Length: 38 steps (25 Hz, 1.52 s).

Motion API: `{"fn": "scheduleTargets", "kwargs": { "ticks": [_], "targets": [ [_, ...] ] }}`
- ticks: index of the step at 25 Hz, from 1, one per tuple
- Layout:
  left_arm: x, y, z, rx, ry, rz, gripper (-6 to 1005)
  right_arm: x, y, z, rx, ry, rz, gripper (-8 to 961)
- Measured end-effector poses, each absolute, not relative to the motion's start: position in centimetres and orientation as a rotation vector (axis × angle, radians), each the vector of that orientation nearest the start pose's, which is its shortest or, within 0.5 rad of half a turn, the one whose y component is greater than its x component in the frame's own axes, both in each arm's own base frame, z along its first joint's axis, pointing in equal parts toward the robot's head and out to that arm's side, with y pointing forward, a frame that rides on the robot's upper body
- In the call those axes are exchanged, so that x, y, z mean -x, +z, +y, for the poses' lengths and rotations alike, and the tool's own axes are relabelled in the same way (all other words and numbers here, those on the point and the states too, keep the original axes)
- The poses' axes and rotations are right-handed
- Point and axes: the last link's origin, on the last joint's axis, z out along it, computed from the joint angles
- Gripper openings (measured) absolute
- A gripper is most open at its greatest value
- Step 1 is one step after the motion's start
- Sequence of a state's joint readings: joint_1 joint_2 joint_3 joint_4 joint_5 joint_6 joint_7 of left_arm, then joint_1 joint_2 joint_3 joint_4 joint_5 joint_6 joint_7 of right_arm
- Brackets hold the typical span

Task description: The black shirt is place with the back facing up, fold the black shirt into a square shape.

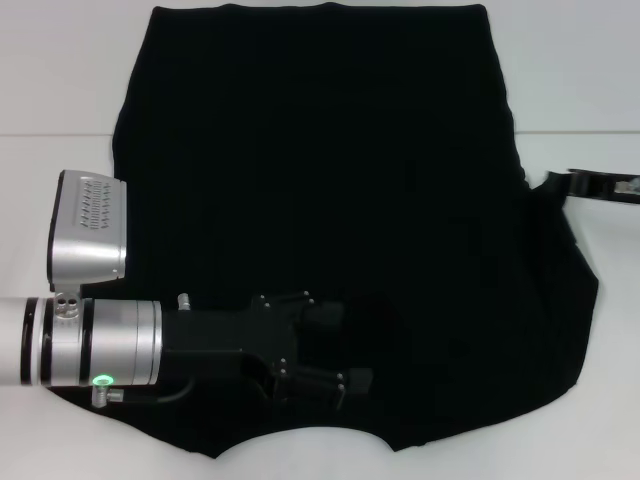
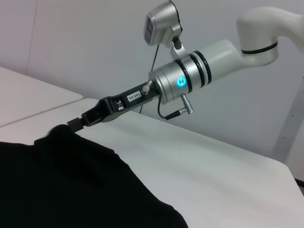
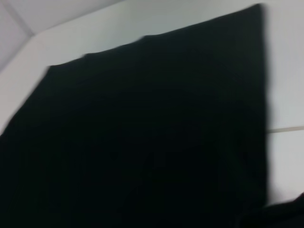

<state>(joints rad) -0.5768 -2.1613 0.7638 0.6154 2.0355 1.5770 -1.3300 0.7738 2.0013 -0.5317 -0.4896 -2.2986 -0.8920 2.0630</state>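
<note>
Fingers of the left gripper (image 1: 350, 350) reach over the near part of the one black shirt (image 1: 330, 180), but black against black hides whether they are spread or closed. At the shirt's right edge, the right gripper (image 2: 76, 124) pinches the cloth. That single shirt lies spread across the white table (image 1: 60, 80), between two arms.

Silver-white left arm (image 1: 95, 345), black bands, green light; black screwed left end effector (image 1: 335, 350); silver wrist camera (image 1: 90, 228)

Bare table (image 1: 60, 80) around black shirt (image 1: 330, 180)
</note>
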Motion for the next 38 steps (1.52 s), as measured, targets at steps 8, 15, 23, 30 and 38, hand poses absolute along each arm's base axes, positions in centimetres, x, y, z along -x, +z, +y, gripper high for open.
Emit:
{"fn": "scheduleTargets", "kwargs": {
  "ticks": [8, 15, 23, 30, 38],
  "targets": [
    [22.9, -5.1, 31.5, 2.905, -0.747, -0.544, 963, -25.4, -0.2, 43.7, 2.238, 0.369, 1.289, 8],
    [22.9, -5.1, 31.5, 2.903, -0.747, -0.546, 963, -23.6, -1.7, 43.8, 2.308, 0.338, 1.266, 8],
    [23.0, -5.1, 31.5, 2.903, -0.747, -0.547, 962, -23.1, -1.9, 44.3, 2.271, 0.361, 1.282, 8],
    [23.0, -5.2, 31.6, 2.897, -0.740, -0.549, 963, -22.7, -2.1, 44.8, 2.240, 0.375, 1.290, 9],
    [23.0, -5.1, 31.7, 2.894, -0.736, -0.546, 962, -22.1, -3.0, 45.2, 2.210, 0.378, 1.285, 9]
  ]
}}
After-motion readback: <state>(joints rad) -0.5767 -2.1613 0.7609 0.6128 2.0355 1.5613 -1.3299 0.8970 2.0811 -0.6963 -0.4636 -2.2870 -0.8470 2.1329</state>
